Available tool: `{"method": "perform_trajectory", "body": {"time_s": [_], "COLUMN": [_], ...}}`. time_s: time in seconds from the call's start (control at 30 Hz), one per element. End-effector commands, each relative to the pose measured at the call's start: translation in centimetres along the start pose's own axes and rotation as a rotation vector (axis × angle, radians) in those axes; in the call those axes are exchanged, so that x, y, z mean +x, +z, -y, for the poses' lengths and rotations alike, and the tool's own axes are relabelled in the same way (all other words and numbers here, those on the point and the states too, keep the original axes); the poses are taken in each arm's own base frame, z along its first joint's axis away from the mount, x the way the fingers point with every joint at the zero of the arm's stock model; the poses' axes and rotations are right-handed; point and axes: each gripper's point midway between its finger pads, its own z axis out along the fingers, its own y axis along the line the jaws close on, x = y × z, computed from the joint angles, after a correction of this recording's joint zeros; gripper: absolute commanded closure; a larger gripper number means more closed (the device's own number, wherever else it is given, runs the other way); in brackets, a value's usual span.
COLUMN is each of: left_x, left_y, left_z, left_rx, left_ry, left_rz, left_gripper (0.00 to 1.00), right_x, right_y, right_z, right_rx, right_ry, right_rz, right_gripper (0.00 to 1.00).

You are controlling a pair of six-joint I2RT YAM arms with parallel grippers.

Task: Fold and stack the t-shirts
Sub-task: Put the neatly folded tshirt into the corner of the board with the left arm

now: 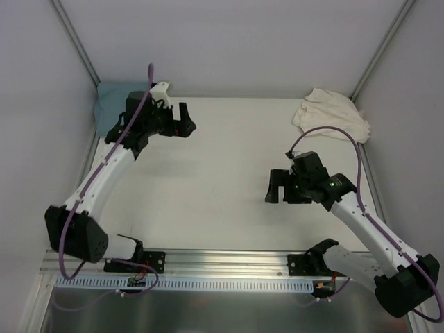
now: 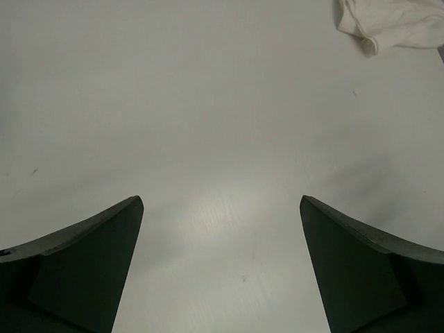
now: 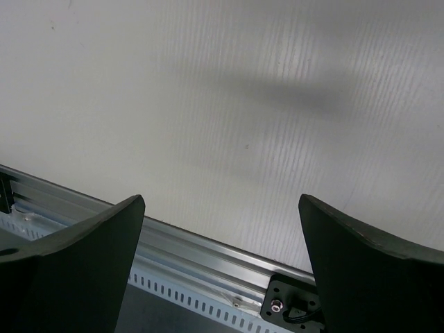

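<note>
At far right corner of table (image 1: 229, 166), cream tee (image 1: 331, 114) lies crumpled. At far left corner, blue-grey tee (image 1: 111, 104), partly behind left arm (image 1: 104, 173). Beside it, left gripper (image 1: 186, 119), jaws wide apart, empty. Mid-table, right gripper (image 1: 272, 187), jaws apart, empty.

**A:** What is your desk (image 1: 229, 173) surfaced with?

**B:** You have a white, matt sheet; up close it shows fine ribbing, like fluted plastic.

**A:** And the rail (image 3: 201, 251) along its near edge?

**B:** Bare brushed metal with a dull sheen.

**A:** The fingers (image 2: 83, 270) of your left hand (image 2: 222, 205)?

**B:** Dark, smooth, matt plastic, and your right hand (image 3: 220, 205) looks the same. Your arm shells (image 1: 104, 179) are smooth white plastic, faintly glossy.

**A:** The cream-white t-shirt (image 1: 331, 114)?

**B:** Soft, crumpled, matt cloth. Your blue-grey t-shirt (image 1: 111, 103) is cloth too.
</note>
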Motion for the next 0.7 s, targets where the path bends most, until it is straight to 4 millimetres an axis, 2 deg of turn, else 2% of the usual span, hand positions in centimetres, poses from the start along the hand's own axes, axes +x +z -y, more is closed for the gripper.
{"method": "perform_trajectory", "body": {"time_s": [0.0,0.03,0.07,0.13,0.23,0.27,0.3,0.33,0.47,0.5,0.57,0.67], "left_x": [0.8,0.9,2.9,5.0,6.8,8.2,8.4,9.6,10.7,10.4,10.8,11.3], "left_y": [-4.4,-6.0,-6.0,-7.1,-8.3,-8.3,-9.1,-9.3,-11.2,-12.0,-12.4,-12.9], "left_z": [-1.8,-1.2,-1.3,-0.7,0.1,-0.2,-0.1,-0.7,-1.8,-1.5,-1.9,-2.5], "left_rx": [-0.089,-0.085,-0.091,-0.091,-0.099,-0.111,-0.12,-0.142,-0.197,-0.187,-0.199,-0.228], "left_ry": [-0.031,-0.029,-0.054,-0.074,-0.076,-0.079,-0.075,-0.072,-0.031,-0.017,-0.002,0.011], "left_rz": [0.093,0.126,0.097,0.077,0.076,0.061,0.076,0.062,0.103,0.137,0.148,0.155], "left_gripper": [0.01,0.01,0.01,0.01,0.01,0.01,0.01,0.01,0.01,0.01,0.01,0.01], "right_x": [0.3,0.6,0.9,1.6,2.0,2.1,2.1,1.8,0.2,0.1,-0.5,-0.3], "right_y": [-2.3,-2.5,-2.5,-3.0,-3.4,-3.7,-4.0,-4.5,-6.5,-6.8,-7.7,-7.8], "right_z": [0.9,1.2,1.7,2.1,2.1,2.3,2.4,2.9,3.9,4.0,4.3,4.5], "right_rx": [0.033,0.04,0.055,0.063,0.048,0.056,0.061,0.087,0.117,0.119,0.122,0.127], "right_ry": [-0.033,-0.035,-0.039,-0.039,-0.021,-0.01,-0.008,-0.003,0.014,0.006,0.005,0.007], "right_rz": [0.052,0.06,0.063,0.067,0.09,0.097,0.109,0.147,0.308,0.332,0.399,0.4], "right_gripper": [0.0,0.01,0.01,0.0,0.0,0.01,0.0,0.01,0.01,0.0,0.01,0.0]}}
